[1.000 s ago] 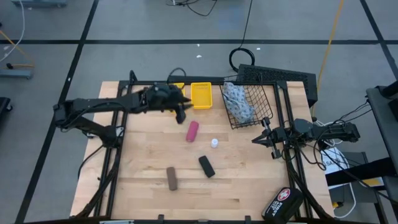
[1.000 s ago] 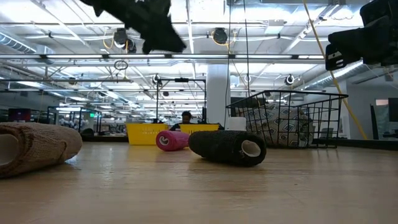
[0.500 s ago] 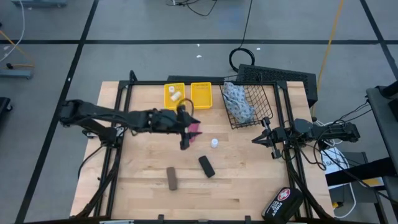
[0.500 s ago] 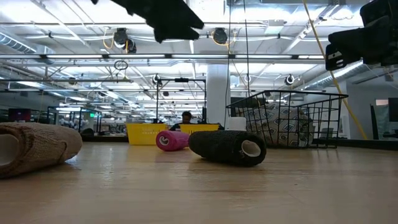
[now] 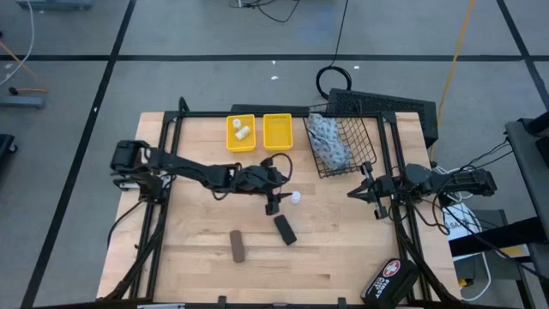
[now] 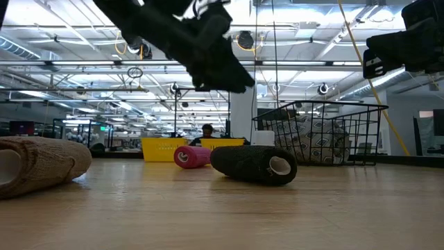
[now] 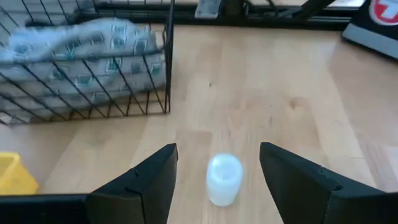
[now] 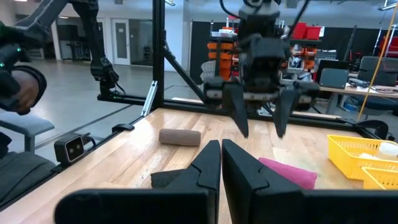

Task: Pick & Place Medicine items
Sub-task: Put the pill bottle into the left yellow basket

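Note:
My left gripper (image 5: pixel 273 204) hangs open above the table's middle. In the left wrist view a small white bottle (image 7: pixel 224 179) stands on the wood in front of its two fingers and between them, untouched; it also shows in the high view (image 5: pixel 296 197). The magenta tube (image 8: pixel 286 172) lies under that arm. A black block (image 5: pixel 284 229) and a brown block (image 5: pixel 236 245) lie nearer the front. Two white bottles (image 5: pixel 242 131) lie in a yellow tray. The blue-white pouch (image 5: pixel 326 137) is in the wire basket. My right gripper (image 5: pixel 364 190) waits shut at the right.
Two yellow trays (image 5: pixel 277 131) stand at the far edge, with the wire basket (image 5: pixel 353 144) to their right. The black case with the red-white cross (image 5: pixel 388 279) lies at the front right corner. Bare wood lies at the front left.
My left gripper has gone from the yellow trays toward the table's near and right side, past the magenta tube, and has come down over the white bottle. Nothing on the table has moved.

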### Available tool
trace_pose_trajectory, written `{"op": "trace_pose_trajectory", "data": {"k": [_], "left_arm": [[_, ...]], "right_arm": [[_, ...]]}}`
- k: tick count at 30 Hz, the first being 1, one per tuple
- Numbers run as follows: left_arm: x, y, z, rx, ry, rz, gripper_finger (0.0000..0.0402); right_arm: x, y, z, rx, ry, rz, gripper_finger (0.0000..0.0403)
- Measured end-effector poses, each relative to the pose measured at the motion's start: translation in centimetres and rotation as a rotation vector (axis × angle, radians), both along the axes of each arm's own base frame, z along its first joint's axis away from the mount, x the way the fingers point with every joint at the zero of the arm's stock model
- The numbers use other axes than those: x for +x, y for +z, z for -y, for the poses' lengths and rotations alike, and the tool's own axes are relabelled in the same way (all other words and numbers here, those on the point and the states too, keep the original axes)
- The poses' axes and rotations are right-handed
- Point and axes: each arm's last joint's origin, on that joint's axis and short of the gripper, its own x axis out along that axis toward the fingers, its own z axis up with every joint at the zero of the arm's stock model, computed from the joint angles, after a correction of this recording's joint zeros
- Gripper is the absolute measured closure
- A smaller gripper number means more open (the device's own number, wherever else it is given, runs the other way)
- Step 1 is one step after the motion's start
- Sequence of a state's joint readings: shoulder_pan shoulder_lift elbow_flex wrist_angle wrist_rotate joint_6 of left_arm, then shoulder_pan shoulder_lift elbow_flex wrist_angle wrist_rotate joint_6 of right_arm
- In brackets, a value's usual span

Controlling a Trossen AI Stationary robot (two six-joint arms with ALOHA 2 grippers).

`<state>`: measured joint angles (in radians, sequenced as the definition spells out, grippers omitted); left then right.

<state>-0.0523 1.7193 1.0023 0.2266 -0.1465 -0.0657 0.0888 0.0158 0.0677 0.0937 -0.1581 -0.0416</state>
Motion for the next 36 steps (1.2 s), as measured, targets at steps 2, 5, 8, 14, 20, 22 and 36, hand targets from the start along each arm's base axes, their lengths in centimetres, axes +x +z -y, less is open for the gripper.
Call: {"op": "trace_pose_trajectory", "data": {"k": [2, 5, 8, 14, 20, 22, 36], "left_arm": [[0.3, -0.7, -0.1, -0.004, -0.007, -0.012, 0.0162], [0.1, -0.6, -0.2, 0.029, -0.058, -0.028, 0.0162], [-1.5, 2.0, -0.3, 0.040, -0.065, -0.034, 0.0162], [-8.6, 8.7, -1.6, 0.047, 0.004, -0.087, 0.0163], [-14.7, 9.7, -2.0, 0.035, 0.058, 0.067, 0.0163], [-16.2, 9.3, -2.1, 0.049, 0.098, 0.153, 0.0163], [-18.8, 4.7, -2.2, -0.007, 0.175, 0.313, 0.0163]], "right_arm": [[0.0, 0.0, 0.0, 0.000, 0.000, 0.000, 0.0394], [0.0, 0.0, 0.0, 0.000, 0.000, 0.000, 0.0394], [0.0, 0.0, 0.0, 0.000, 0.000, 0.000, 0.0394], [0.0, 0.0, 0.0, 0.000, 0.000, 0.000, 0.0394], [0.0, 0.0, 0.0, 0.000, 0.000, 0.000, 0.0394], [0.0, 0.0, 0.0, 0.000, 0.000, 0.000, 0.0394], [-0.8, 3.2, -0.1, 0.121, 0.074, 0.310, 0.0394]]}}
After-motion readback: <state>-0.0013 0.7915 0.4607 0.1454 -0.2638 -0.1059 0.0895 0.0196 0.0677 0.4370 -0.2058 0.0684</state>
